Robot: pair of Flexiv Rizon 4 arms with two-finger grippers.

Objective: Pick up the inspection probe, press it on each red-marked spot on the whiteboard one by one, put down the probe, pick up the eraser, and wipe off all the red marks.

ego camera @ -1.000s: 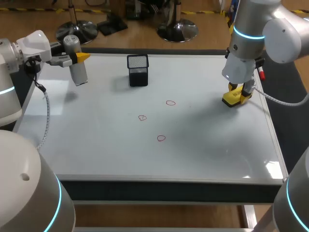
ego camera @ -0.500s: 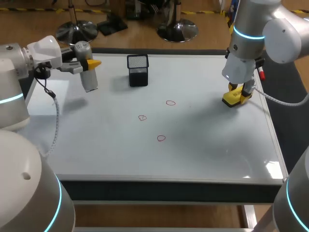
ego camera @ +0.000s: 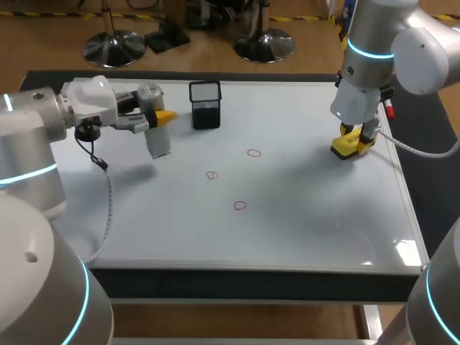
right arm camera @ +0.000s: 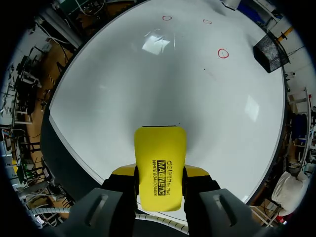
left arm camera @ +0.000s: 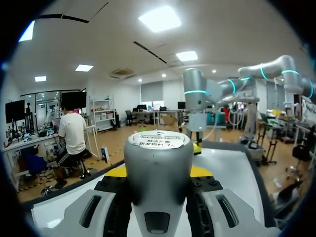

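Presently, left gripper (ego camera: 158, 117): clamped on inspection probe (ego camera: 157, 142), above whiteboard (ego camera: 309, 230) at 10 o'clock.
Right gripper (ego camera: 353, 142): closed around yellow eraser (right arm camera: 160, 158), at 2 o'clock.
Red marks (ego camera: 240, 205): three circles near centre, unwiped.
Mesh holder (ego camera: 205, 104): 11 o'clock.

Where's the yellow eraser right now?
In the head view, the yellow eraser is held by the right gripper at the right side of the whiteboard, right of the red marks.
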